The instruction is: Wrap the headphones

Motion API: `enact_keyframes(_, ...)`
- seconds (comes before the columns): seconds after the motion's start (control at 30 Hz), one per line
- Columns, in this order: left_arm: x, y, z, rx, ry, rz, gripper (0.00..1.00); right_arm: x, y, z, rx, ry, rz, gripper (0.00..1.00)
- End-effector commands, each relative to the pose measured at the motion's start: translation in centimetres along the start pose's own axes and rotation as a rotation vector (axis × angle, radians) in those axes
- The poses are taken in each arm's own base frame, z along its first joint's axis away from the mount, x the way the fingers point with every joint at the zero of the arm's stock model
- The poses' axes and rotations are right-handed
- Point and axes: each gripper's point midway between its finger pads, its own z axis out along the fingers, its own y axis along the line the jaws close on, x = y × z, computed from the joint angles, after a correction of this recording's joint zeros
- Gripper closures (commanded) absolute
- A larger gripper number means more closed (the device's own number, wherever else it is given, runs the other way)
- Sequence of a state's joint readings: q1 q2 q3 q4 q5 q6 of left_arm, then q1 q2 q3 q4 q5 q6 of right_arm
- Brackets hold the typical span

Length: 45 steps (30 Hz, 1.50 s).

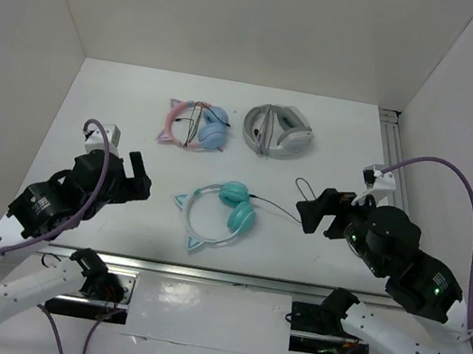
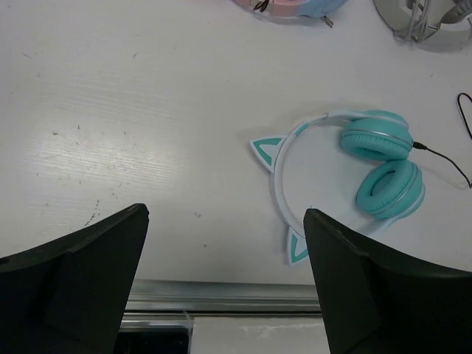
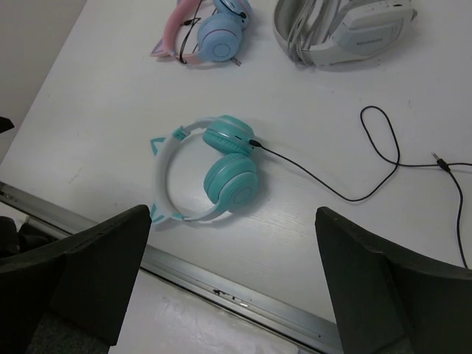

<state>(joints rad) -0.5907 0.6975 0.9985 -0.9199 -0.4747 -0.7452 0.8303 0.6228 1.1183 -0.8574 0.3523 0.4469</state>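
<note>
The headphones point(image 1: 240, 219) lie flat on the table point(image 1: 120, 111) near its front edge, between the arms — their black cable point(image 3: 351, 200) trails loose to the right. The left hand point(image 2: 225, 214) and the right hand point(image 3: 232, 214) hover above, fingers spread wide, holding nothing.

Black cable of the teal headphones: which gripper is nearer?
Right. The right gripper is beside the cable, near its loose end; the left gripper is across the headphones, past the headband.

Lighting's bright and even, coming from above, and shadows are barely there. The white worktop point(image 2: 96, 140) picks up a soft sheen in the left wrist view. The left end effector point(image 2: 225, 214) and right end effector point(image 3: 233, 212) look dark and a bit soft up close.
</note>
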Motion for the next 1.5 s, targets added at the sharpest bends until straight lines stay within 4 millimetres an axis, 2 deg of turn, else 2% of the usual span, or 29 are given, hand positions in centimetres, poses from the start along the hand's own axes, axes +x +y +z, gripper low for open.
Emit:
enact_keyframes(0.0, -0.3, 0.4, 0.1, -0.031, -0.022, -0.042, 0.0, 0.2, -0.5, 0.7, 0.031, -0.007, -0.005, 0.0)
enact_keyframes(0.17, -0.5, 0.6, -0.1, -0.031, -0.036, -0.048, 0.0, -1.1, 0.5, -0.5, -0.062, -0.097, 0.038, 0.0)
enact_keyframes(0.27, -0.6, 1.2, -0.5, -0.035, -0.069, -0.088, 0.0, -0.5, 0.1, -0.2, -0.031, -0.061, 0.032, 0.0)
enact_keyframes(0.4, -0.4, -0.6, -0.1, 0.048, -0.045, -0.038, 0.0, -0.6, 0.1, 0.3, -0.016, -0.051, 0.02, 0.0)
enact_keyframes(0.5, 2.5, -1.1, 3.0, -0.079, 0.133, -0.061, 0.0, -0.4, 0.4, 0.7, -0.022, -0.036, 0.016, 0.0)
enact_keyframes(0.57, 4.4, -2.2, 4.7, -0.109, 0.246, -0.058, 0.0, -0.8, 0.8, 0.8, -0.04, -0.052, 0.013, 0.0)
enact_keyframes(0.63, 5.1, -3.2, 5.5, -0.079, 0.252, -0.088, 0.0, -0.4, 0.8, 1.4, -0.04, -0.051, 0.012, 0.0)
enact_keyframes(0.67, 5.8, -4.7, 6.3, -0.017, 0.258, -0.123, 0.0, -0.1, 0.9, 1.6, -0.047, -0.045, 0.011, 0.0)
enact_keyframes(0.73, 6.6, -6.0, 7.0, 0.003, 0.28, -0.149, 0.0, 0.9, 0.9, 2.2, -0.048, -0.026, 0.005, 0.0)
enact_keyframes(0.77, 8.0, -6.3, 7.1, -0.006, 0.312, -0.142, 0.0, 1.3, 0.9, 2.3, -0.053, -0.013, 0.002, 0.0)
enact_keyframes(0.8, 8.2, -7.0, 7.7, -0.012, 0.306, -0.169, 0.0, 1.8, 0.9, 2.5, -0.057, 0.0, -0.001, 0.0)
enact_keyframes(0.93, 12.0, -7.7, 10.2, -0.115, 0.356, -0.136, 0.02, 3.2, 0.7, 2.9, -0.066, 0.013, -0.004, 0.0)
enact_keyframes(0.97, 13.8, -7.3, 11.1, -0.164, 0.396, -0.108, 0.03, 3.1, 0.6, 2.7, -0.07, 0.005, -0.001, 0.0)
enact_keyframes(1.03, 15.7, -7.4, 11.5, -0.207, 0.413, -0.081, 0.03, 3.4, 0.7, 2.6, -0.083, 0.01, -0.001, 0.0)
enact_keyframes(1.1, 17.5, -6.4, 12.6, -0.284, 0.434, -0.059, 0.06, 2.5, 1.2, 2.0, -0.106, -0.011, 0.008, 0.0)
enact_keyframes(1.13, 18.0, -6.2, 12.9, -0.304, 0.442, -0.056, 0.06, 2.6, 1.2, 1.7, -0.115, -0.008, 0.008, 0.0)
enact_keyframes(1.2, 18.8, -5.5, 13.4, -0.343, 0.448, -0.043, 0.19, 2.2, 1.5, 1.2, -0.133, -0.021, 0.013, 0.0)
enact_keyframes(1.3, 18.9, -5.4, 13.7, -0.361, 0.44, -0.056, 0.19, 2.1, 1.3, 0.8, -0.133, -0.021, 0.013, 0.0)
enact_keyframes(1.4, 19.6, -4.8, 14.1, -0.378, 0.454, -0.056, 0.14, 2.0, 1.3, 0.6, -0.133, -0.021, 0.003, 0.0)
enact_keyframes(1.47, 20.1, -4.7, 14.4, -0.376, 0.47, -0.071, 0.0, 2.0, 1.4, 0.6, -0.141, -0.017, 0.002, 0.0)
